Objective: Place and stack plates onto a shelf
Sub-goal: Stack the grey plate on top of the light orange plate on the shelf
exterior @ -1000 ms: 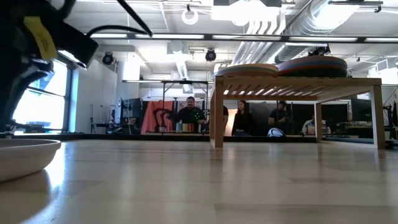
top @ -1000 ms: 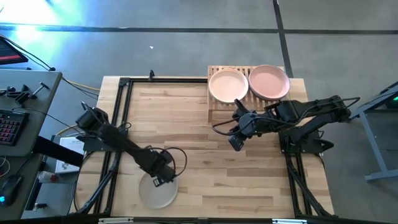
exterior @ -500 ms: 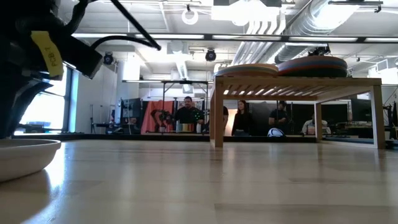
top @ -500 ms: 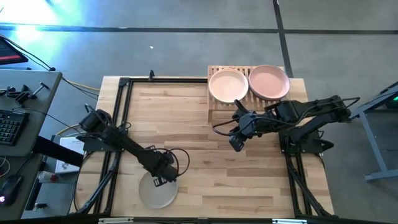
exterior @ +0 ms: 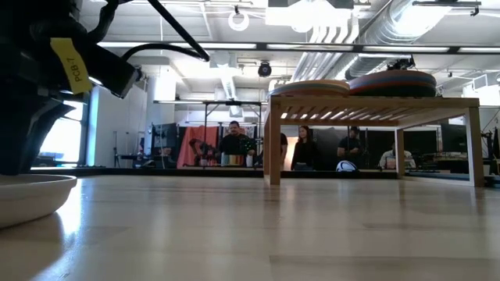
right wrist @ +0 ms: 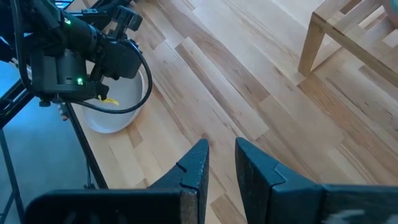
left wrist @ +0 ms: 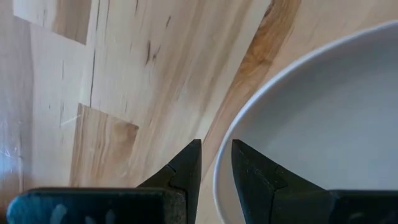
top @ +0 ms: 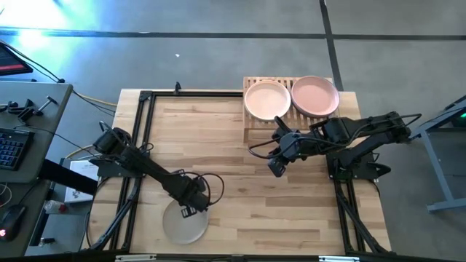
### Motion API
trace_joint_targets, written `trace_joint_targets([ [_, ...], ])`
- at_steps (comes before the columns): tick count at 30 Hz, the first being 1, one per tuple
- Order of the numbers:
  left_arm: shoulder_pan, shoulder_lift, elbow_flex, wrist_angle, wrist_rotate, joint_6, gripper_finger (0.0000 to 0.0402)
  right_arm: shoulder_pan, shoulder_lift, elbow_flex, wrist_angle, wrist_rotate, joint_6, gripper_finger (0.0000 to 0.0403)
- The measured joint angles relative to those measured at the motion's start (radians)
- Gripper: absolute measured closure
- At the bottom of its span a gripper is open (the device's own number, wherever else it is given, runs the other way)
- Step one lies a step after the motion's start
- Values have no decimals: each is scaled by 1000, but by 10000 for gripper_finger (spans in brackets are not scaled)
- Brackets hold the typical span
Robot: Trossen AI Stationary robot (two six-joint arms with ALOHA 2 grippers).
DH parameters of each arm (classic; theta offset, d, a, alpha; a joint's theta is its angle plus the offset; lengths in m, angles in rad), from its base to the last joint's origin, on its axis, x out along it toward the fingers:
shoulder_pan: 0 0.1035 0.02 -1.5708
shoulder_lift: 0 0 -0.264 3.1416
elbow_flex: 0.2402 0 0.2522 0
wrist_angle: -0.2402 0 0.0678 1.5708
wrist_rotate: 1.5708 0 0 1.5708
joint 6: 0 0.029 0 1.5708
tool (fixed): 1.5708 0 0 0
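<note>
A pale grey plate rests by its base on the table near the near edge, and also shows in the low view and the right wrist view. My left gripper is at the plate's far rim, open astride it. The shelf stands at the far right of the table. It carries two stacks of plates, one topped beige and one topped pink. My right gripper hovers part open in front of the shelf, touching nothing. My left gripper straddles the pale grey plate's far rim, one finger outside the rim and one inside the bowl. The fingers come from above, slanting down from the far left. The plate lies flat on the table.
The shelf's stacks show from the side in the low view, rust red and dark teal layers on the right, tan on the left. A black frame runs along the table's sides. Bare wood lies between the arms. People sit in the room behind.
My left arm's wrist has eased a little toward the table's right and down over the plate's far rim. The plate has stayed where it was.
</note>
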Motion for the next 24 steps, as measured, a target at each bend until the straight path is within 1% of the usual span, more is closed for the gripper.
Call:
trace_joint_targets([
  [7,0,22,0,41,7,26,323,0,0,0,12,0,0,345],
  [11,0,73,0,41,51,63,323,0,0,0,14,1,0,345],
  [16,-1,85,4,37,48,57,325,0,0,0,15,1,0,345],
  [19,-1,85,5,36,44,72,339,0,0,0,15,4,0,345],
  [24,-1,84,5,29,43,108,388,0,0,0,16,12,0,345],
])
